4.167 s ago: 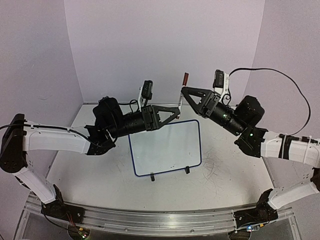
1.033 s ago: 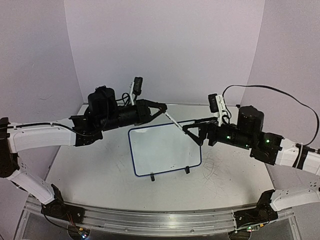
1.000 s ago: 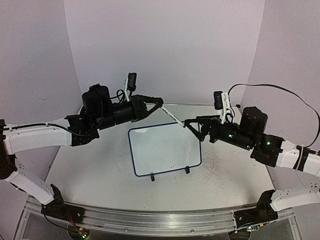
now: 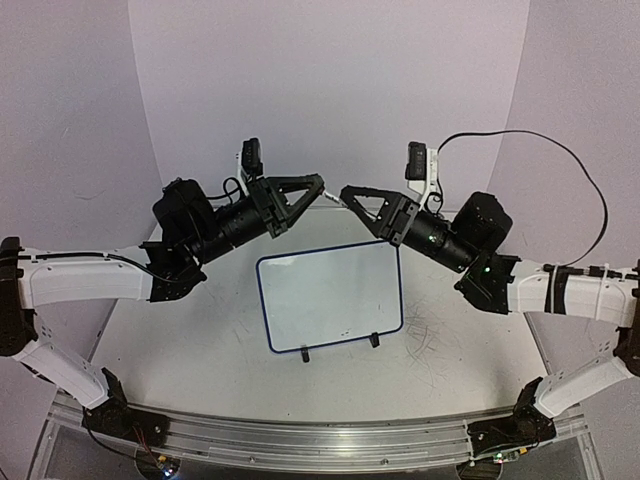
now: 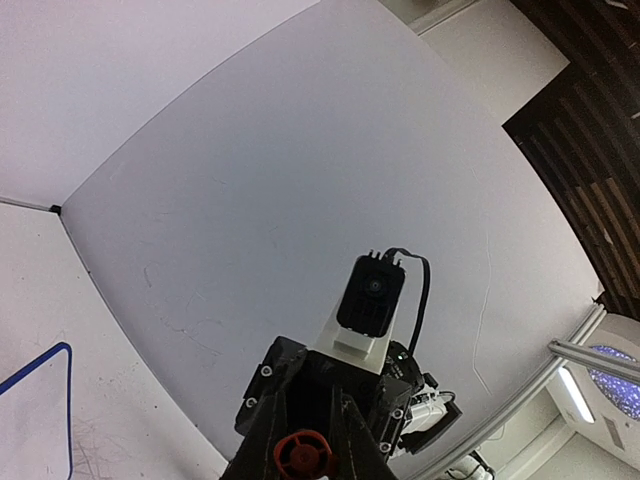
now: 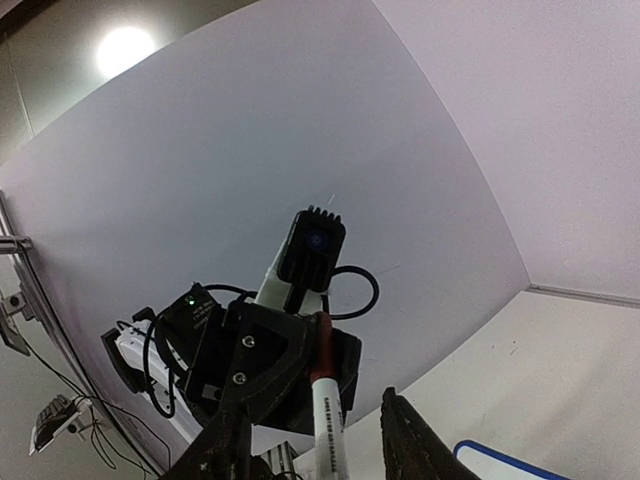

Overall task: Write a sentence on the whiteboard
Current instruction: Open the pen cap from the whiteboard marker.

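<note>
The whiteboard (image 4: 330,295) stands on two black feet at mid-table, its blue rim (image 5: 68,400) also edging the wrist views. Its face shows only tiny dark specks; the sentence is not in view. High above the board's far edge the two grippers meet nose to nose. My left gripper (image 4: 318,185) is shut on the red cap (image 5: 303,455) of a white marker (image 4: 333,198). The marker's white barrel (image 6: 331,420) runs between the jaws of my right gripper (image 4: 348,192), which stand partly apart with a gap on each side of it.
The white tabletop (image 4: 450,350) carries faint grey scribbles right of the board. Lilac walls close in at the back and both sides. A metal rail (image 4: 320,440) with the arm bases runs along the near edge.
Both grippers have risen and moved toward the back wall, still facing each other. The right jaws have opened round the marker. About four seconds ago the right gripper held the marker.
</note>
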You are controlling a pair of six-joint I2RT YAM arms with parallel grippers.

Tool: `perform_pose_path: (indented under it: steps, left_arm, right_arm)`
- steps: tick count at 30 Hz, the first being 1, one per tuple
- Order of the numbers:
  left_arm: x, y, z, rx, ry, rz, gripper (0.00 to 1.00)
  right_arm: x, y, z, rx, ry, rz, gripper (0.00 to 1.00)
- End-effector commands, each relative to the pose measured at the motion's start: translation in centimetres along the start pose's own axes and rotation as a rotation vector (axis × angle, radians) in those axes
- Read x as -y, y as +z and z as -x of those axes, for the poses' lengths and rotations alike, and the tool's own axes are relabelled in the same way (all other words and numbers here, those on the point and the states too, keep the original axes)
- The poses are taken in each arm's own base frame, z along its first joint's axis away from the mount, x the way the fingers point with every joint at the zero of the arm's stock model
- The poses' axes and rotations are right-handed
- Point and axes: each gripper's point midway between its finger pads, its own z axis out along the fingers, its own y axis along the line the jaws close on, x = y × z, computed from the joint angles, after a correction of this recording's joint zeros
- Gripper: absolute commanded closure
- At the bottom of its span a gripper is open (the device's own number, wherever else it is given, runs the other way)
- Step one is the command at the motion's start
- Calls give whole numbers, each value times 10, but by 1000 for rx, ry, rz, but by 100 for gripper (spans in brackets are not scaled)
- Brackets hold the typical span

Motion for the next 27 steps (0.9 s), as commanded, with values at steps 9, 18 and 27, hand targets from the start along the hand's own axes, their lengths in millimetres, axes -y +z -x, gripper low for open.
perform_pose_path:
  steps: [9,18,27]
  left_arm:
    - [28,3,9,9,28,-101,100]
    - [24,4,5,-6,20,-97,100]
    - [21,3,3,-10,13,-91,100]
  right_arm:
    - [-7,14,0,-43,-13,40,66]
    - [-8,16,2,-37,-19,42,78]
    - [-15,19,6,-31,-9,77,100]
